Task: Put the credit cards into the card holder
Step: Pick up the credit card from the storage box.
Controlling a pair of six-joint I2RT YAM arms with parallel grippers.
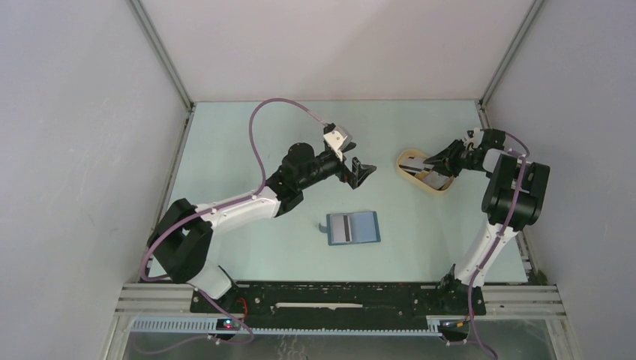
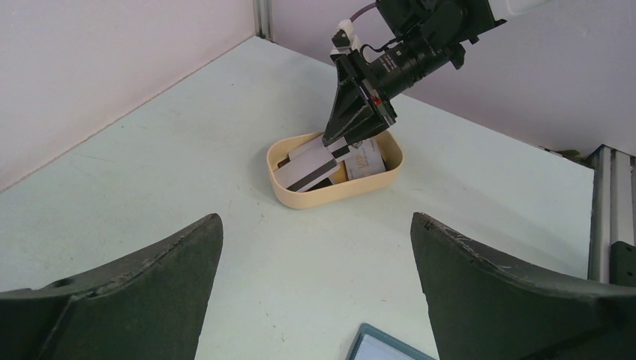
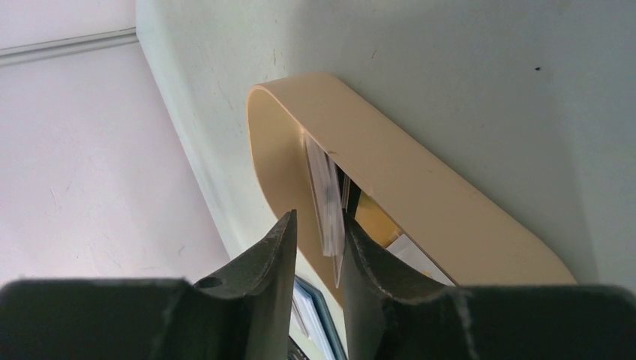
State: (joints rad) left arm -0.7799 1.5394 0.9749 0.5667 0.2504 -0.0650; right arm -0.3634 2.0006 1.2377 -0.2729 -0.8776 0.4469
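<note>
The card holder [image 1: 353, 228] lies open and flat in the middle of the table, blue with a pale left half crossed by a dark stripe; its corner also shows in the left wrist view [image 2: 382, 346]. Several credit cards [image 2: 304, 171] lean in the beige oval tray [image 2: 330, 196], one of them with a dark stripe. My right gripper [image 3: 319, 217] reaches down into the tray, and its narrowly parted fingers straddle the cards' upright edges [image 3: 326, 195]. The cards rest against the right finger, and a gap remains at the left one. My left gripper [image 2: 315, 217] hovers wide open and holds nothing, behind the card holder and left of the tray.
The tray [image 1: 409, 161] stands at the right back of the table, near the right wall post. White walls enclose the table on three sides. A metal rail runs along the near edge by the arm bases.
</note>
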